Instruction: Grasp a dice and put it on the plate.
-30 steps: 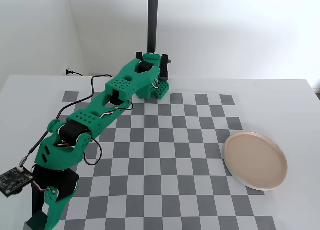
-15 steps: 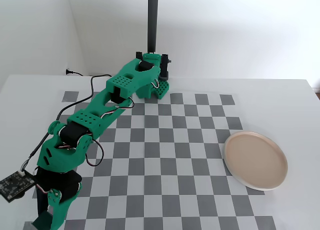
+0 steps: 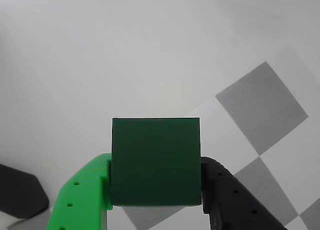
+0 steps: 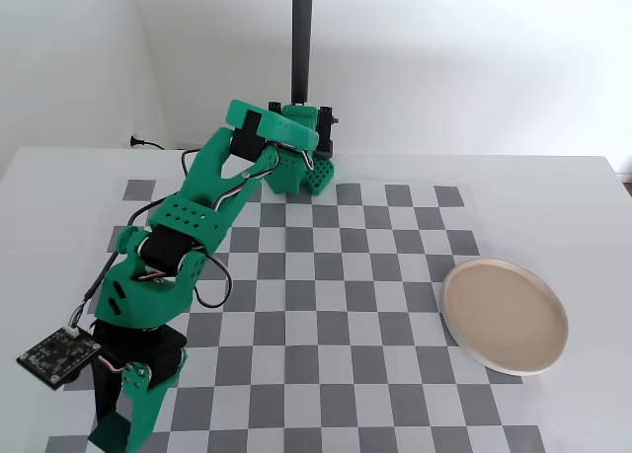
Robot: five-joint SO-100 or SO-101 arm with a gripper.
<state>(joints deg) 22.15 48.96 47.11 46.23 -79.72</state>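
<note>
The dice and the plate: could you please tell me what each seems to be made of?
The dice, clamped in the gripper, looks like matte dark green plastic or painted wood: flat, even colour, no pips or shine. The plate looks like glazed ceramic or melamine, smooth pinkish-beige with a paler rim; which one is unclear.

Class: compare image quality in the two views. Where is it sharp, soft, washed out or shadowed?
Wrist view: dice sharp, evenly lit between the gripper fingers; background pale, washed out. Fixed view: crisp, diffuse light, plate casting only a faint shadow.
</note>
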